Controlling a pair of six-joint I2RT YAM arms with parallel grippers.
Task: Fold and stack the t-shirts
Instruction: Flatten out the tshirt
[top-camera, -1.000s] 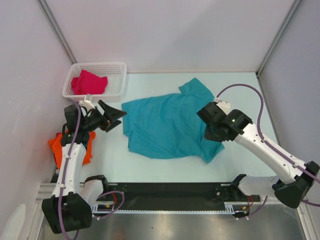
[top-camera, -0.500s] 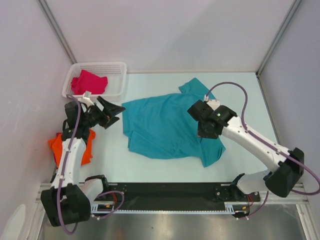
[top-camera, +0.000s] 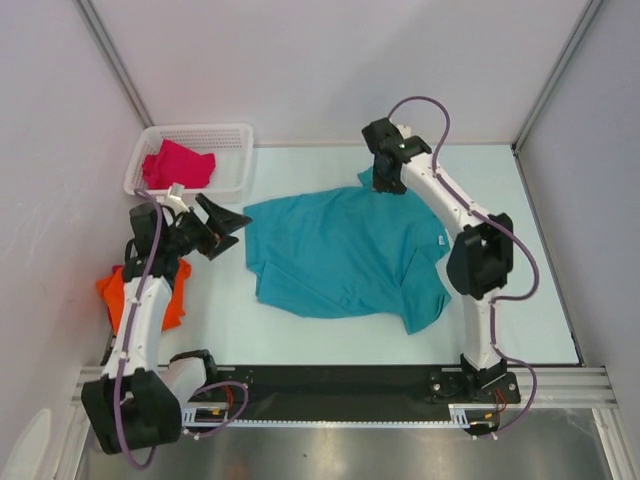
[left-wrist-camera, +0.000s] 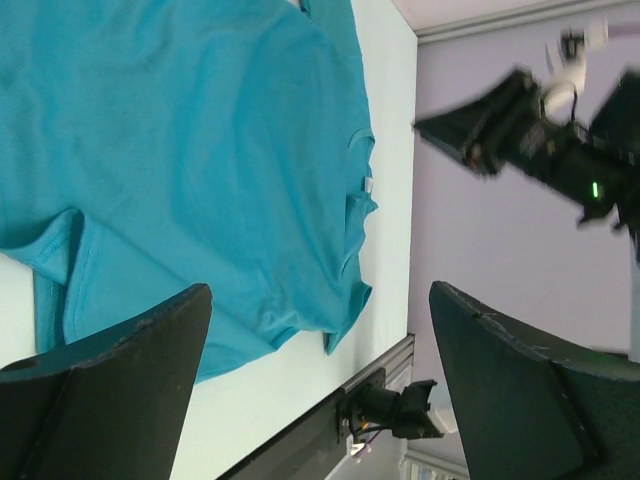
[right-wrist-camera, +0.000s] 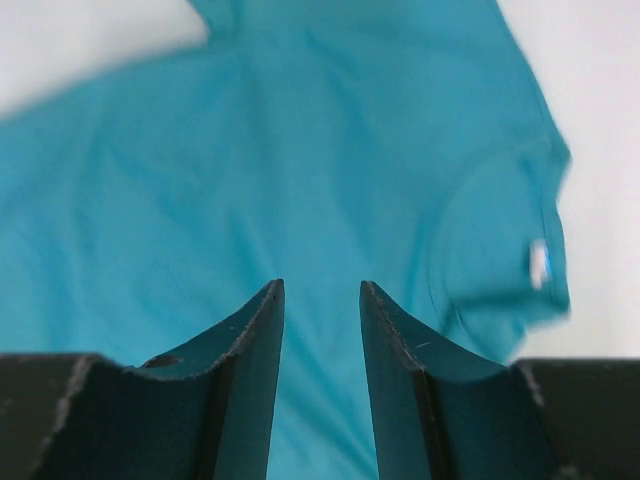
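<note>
Flattening looks like the step in hand: the teal t-shirt (top-camera: 335, 255) lies spread but skewed mid-table (top-camera: 520, 200). The left gripper (top-camera: 236, 228) is spread wide and empty just off the shirt's left edge. The right gripper (right-wrist-camera: 321, 300) is part open, holding nothing, above the far sleeve. Each should pinch an outer corner and draw outward evenly before folding. The magenta t-shirt (top-camera: 178, 165) lies in the basket (top-camera: 235, 135), the orange t-shirt (top-camera: 112, 295) beside the left arm. A small white tag (right-wrist-camera: 540, 262) on the teal shirt is unreadable, and no other writing shows.
</note>
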